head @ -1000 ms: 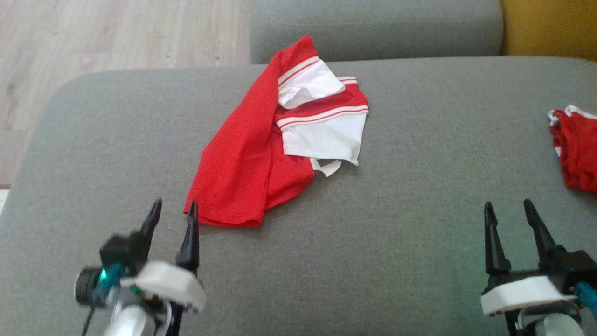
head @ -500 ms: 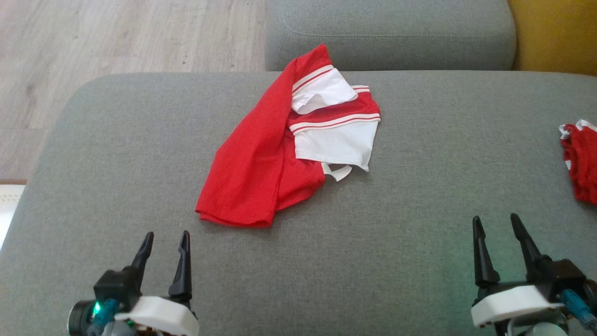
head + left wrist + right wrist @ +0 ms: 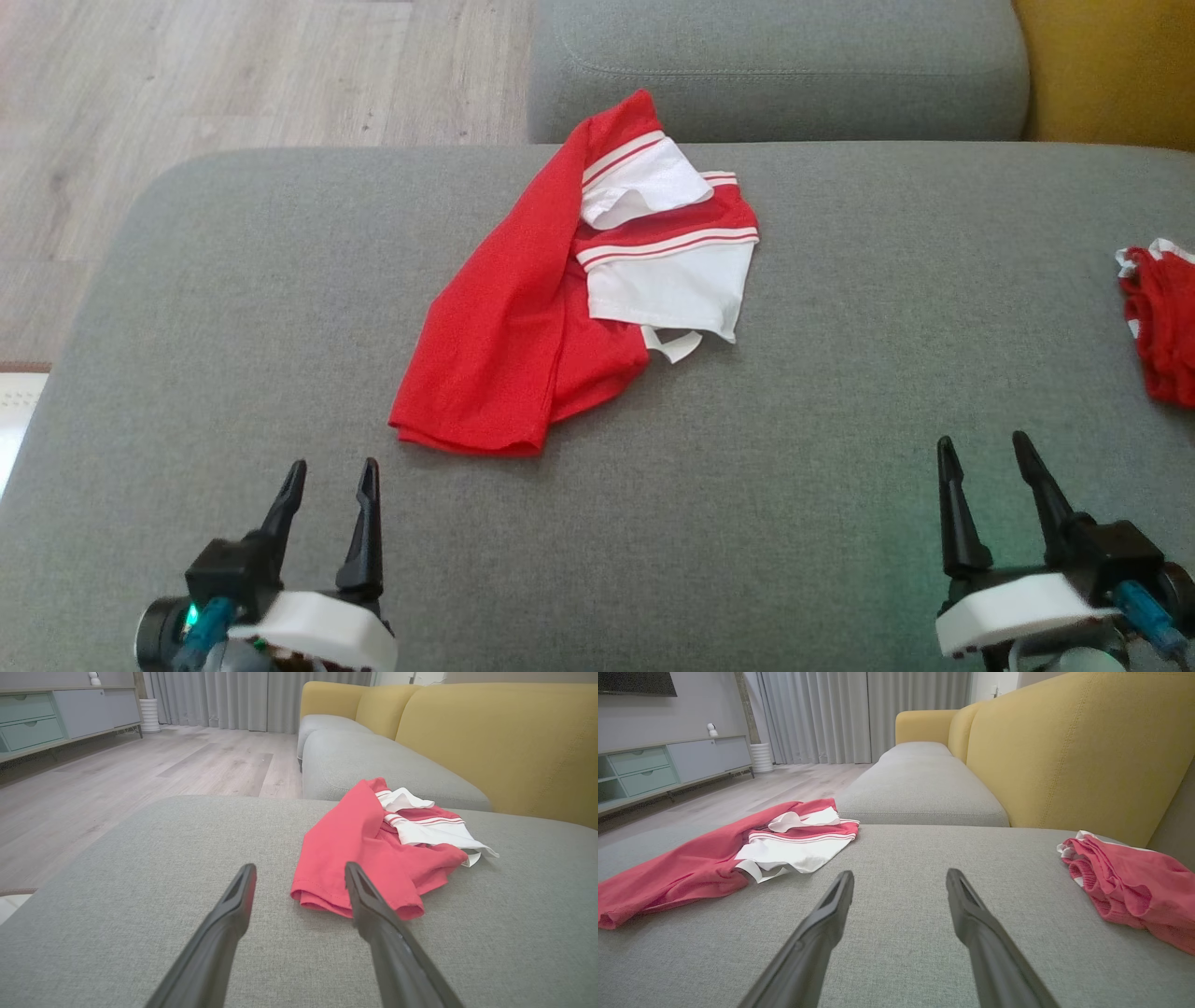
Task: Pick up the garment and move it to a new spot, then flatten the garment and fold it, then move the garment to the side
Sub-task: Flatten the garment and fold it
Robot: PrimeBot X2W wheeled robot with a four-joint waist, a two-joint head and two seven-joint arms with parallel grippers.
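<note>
A crumpled red garment with white striped panels lies on the grey cushion, toward its far middle. In the left wrist view the garment is just ahead and right of my fingers; in the right wrist view the garment lies to the left. My left gripper is open and empty near the front left, a short way in front of the garment's near hem. Open and empty too, my right gripper hovers at the front right, far from the garment.
A second red cloth lies bunched at the cushion's right edge, also to the right in the right wrist view. Another grey seat cushion adjoins behind, with a yellow backrest. Wooden floor lies left and beyond.
My left gripper has drawn back from the garment's near hem toward the front edge. The head camera shifted a little; the garment itself lies as before. The right gripper barely moved.
</note>
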